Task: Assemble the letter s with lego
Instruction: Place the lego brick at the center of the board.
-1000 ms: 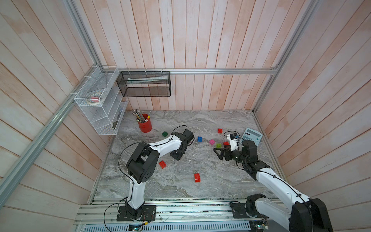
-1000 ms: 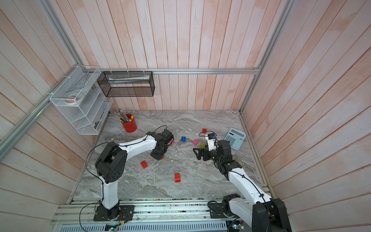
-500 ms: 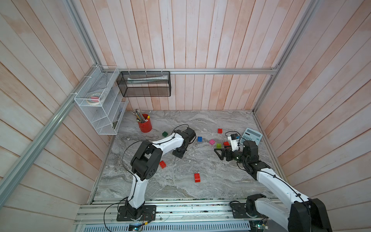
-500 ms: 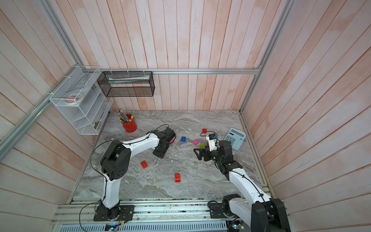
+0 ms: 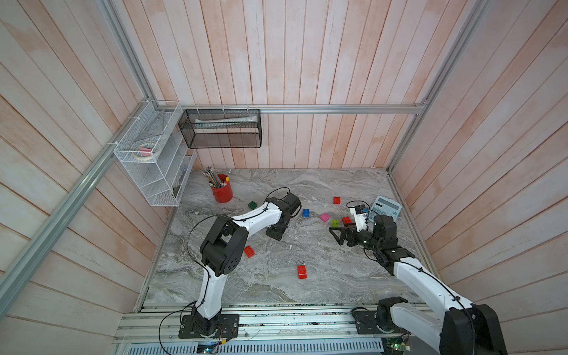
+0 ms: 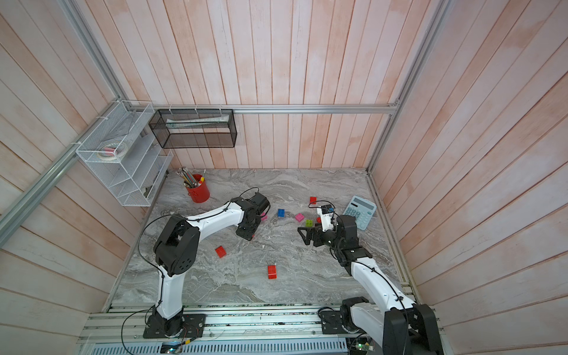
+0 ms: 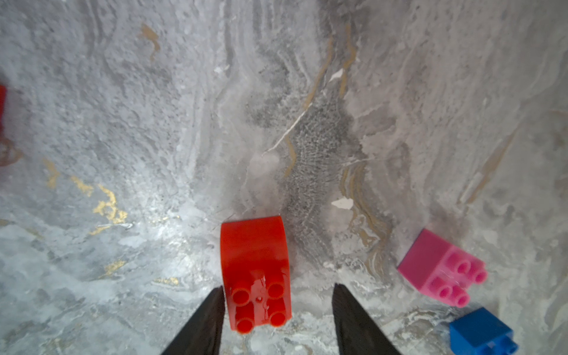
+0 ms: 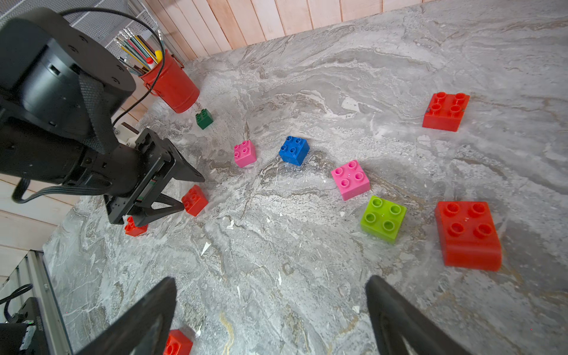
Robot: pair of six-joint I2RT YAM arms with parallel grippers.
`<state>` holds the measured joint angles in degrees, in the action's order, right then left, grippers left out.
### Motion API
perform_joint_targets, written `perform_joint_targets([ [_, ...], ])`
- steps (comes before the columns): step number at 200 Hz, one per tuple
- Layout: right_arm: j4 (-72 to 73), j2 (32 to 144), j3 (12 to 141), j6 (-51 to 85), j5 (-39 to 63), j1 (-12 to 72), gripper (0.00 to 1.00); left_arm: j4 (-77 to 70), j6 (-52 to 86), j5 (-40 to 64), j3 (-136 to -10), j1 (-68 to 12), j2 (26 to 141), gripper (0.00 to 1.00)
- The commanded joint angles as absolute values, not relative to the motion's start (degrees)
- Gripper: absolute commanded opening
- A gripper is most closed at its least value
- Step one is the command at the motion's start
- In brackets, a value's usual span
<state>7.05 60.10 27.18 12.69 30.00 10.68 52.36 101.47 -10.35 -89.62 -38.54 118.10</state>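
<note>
My left gripper (image 7: 278, 285) is down low over the table (image 7: 153, 123). Its two black fingers stand a bit apart, with a red brick (image 7: 255, 264) between them. One finger is just beside the brick and there is a gap at the other one, so I am not squeezing it (the brick's bumps face my wrist camera). Think of the table as a clock, with twelve at the back wall. This brick sits near the middle, a little toward nine. In a top view, a pink brick (image 6: 263, 216) is at one o'clock from it and a blue brick (image 6: 280, 212) is at two o'clock. My right gripper (image 8: 270, 279) hangs above the table over at three o'clock, with its fingers very wide and nothing in between. In a top view, a lime brick (image 5: 335, 222) sits just at twelve o'clock from it. A long red brick (image 5: 302, 272) lies alone at six o'clock.
</note>
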Motion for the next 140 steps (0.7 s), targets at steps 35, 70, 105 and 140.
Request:
perform_joint_targets([
  [35, 6.4, 58.6, 26.1, 12.8, 31.2, 10.2, 0.98, 48.7, 101.4, -8.0, -90.4, -38.6, 117.8, 0.64],
  [70, 5.4, 58.0, 26.3, 12.4, 31.8, 9.7, 0.98, 49.9, 99.1, -9.2, -89.6, -38.6, 115.2, 0.64],
  [105, 4.8, 57.6, 26.3, 12.8, 33.2, 9.7, 0.97, 52.7, 91.7, -11.5, -88.7, -38.7, 110.2, 0.69],
  [140, 4.3, 57.1, 26.7, 14.3, 35.7, 9.9, 0.97, 56.7, 80.9, -13.1, -83.3, -38.3, 103.4, 0.75],
])
